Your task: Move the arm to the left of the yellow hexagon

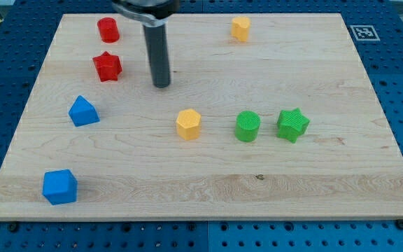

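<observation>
Only the one camera view here. There's no hand on this rig to open or close, just a rod, and my tip (161,85) sits on the wooden surface (208,189) touching nothing. From my tip, the yellow hexagon (188,124) is toward the view's bottom and a bit to the view's right, near but clearly apart. The red star (107,66) is off to the view's left of my tip, and the green cylinder (248,127) and green star (293,124) are further right, past the hexagon. I'd call this mostly done: I'm already on its left side, just too high up. What's left is dropping toward the view's bottom until level with it.
</observation>
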Tool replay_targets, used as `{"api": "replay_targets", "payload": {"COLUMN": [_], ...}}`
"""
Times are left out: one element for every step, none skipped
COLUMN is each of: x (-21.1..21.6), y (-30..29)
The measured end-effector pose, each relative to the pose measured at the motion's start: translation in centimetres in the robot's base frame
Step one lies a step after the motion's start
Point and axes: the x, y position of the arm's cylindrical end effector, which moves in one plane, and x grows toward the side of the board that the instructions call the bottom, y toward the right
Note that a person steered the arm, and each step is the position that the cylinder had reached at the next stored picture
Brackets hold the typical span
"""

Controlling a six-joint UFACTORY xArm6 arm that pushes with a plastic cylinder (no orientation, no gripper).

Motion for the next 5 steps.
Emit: {"api": "replay_targets", "payload": {"x": [2.1,6.5,10.9,12.7,12.7], "y": [-1.3,-1.3,-1.2,-0.8,0.9]}}
